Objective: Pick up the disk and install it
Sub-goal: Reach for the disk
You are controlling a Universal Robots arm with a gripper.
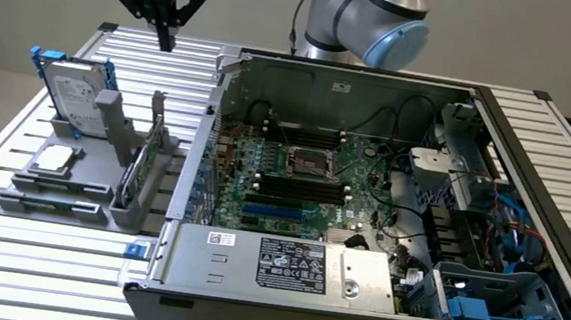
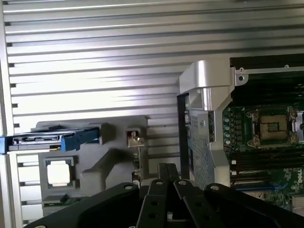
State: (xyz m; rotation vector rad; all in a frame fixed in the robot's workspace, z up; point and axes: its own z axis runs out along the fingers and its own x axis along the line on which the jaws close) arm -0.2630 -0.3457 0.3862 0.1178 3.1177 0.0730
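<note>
I see my gripper (image 1: 165, 43) hanging empty over the bench's (image 1: 15, 266) far side, fingers (image 1: 165, 32) pressed together. The disk (image 1: 76, 96) stands upright in the grey holder (image 1: 99, 187) at the exterior view's left, beside the open computer case (image 1: 252, 265).

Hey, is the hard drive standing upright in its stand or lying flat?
Upright. The disk stands on edge in the grey holder, its labelled face turned sideways; the wrist view shows its thin edge.
</note>
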